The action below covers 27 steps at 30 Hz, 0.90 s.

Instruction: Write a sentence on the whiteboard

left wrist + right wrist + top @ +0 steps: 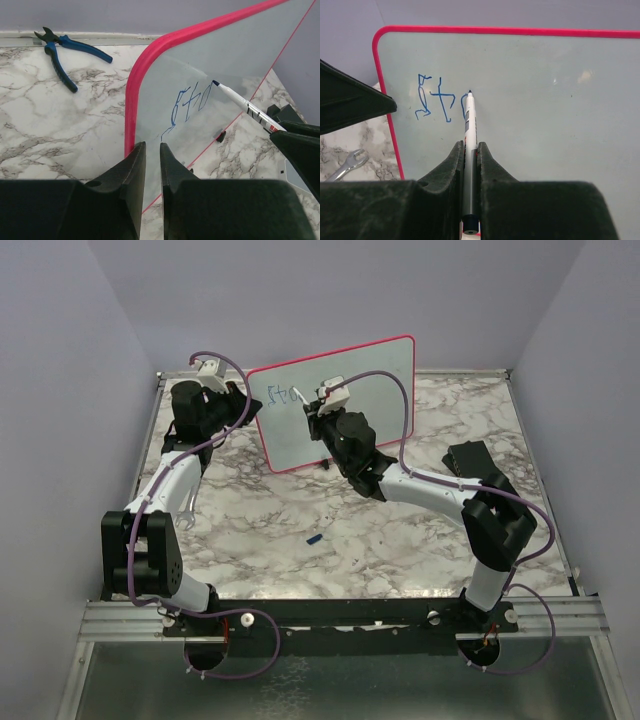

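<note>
- the whiteboard (288,438) stands at the table's (400,530) 12 o'clock, with the left gripper (152,150) pinched narrow on its 9 o'clock edge
- right gripper (470,148) clamps a marker (470,117), tip touching the board
- the sentence (442,95) sits near the 10 o'clock corner; loads of bare board toward 3 o'clock

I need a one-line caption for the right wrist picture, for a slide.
Right gripper holds a marker with its tip on the whiteboard, beside the first blue letters.

whiteboard (545,125): white, pink-red frame | lettering (441,95): blue | table (300,510): grey-veined marble
</note>
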### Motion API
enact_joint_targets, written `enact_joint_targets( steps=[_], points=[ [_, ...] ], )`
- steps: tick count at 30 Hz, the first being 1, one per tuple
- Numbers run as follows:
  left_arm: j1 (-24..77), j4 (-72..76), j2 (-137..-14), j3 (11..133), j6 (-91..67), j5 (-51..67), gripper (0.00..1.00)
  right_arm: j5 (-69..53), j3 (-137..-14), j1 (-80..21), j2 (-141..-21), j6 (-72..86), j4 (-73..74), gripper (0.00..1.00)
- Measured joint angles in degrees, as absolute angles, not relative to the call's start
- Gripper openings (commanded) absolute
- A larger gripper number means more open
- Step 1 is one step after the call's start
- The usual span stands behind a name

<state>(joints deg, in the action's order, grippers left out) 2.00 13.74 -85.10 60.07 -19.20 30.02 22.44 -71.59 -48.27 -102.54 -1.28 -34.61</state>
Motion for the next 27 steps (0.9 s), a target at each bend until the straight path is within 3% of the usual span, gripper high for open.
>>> enact_joint_targets(
  steps=[12, 27],
  points=[
    [2.2, 13.4, -85.1, 60.1, -18.5, 30.0, 0.40, 20.5, -70.7, -48.3, -101.6, -1.1, -34.5, 0.01],
    [0.8, 12.5, -83.9, 59.8, -18.1, 30.0, 0.66, 18.5, -67.3, -47.4, -91.7, -0.9, -33.3, 0.01]
  ],
)
